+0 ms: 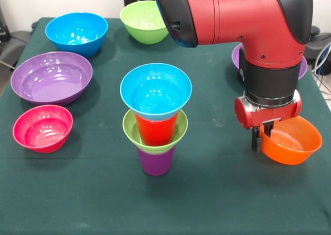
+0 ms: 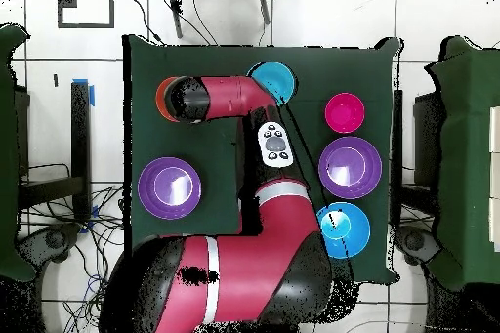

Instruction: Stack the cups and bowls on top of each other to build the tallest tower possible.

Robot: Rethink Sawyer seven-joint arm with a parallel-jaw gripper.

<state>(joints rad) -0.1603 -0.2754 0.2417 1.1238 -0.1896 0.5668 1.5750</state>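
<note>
The tower stands mid-table: a purple cup (image 1: 155, 162) at the bottom, a small lime green bowl (image 1: 130, 129) on it, a red cup (image 1: 155, 130) nested in that, and a small blue bowl (image 1: 155, 90) on top. From overhead only the tower's blue bowl (image 2: 273, 80) shows. To the tower's right, my gripper (image 1: 261, 138) points down, shut on the left rim of the orange bowl (image 1: 292, 139), one finger outside the wall and one inside. From overhead the arm hides the gripper; a sliver of the orange bowl (image 2: 161, 98) shows.
On the green table (image 1: 217, 193) lie a pink bowl (image 1: 43, 127), a wide purple bowl (image 1: 51, 77), a large blue bowl (image 1: 76, 32), a lime green bowl (image 1: 144, 20), and a second purple bowl (image 1: 235, 57) half hidden behind the arm.
</note>
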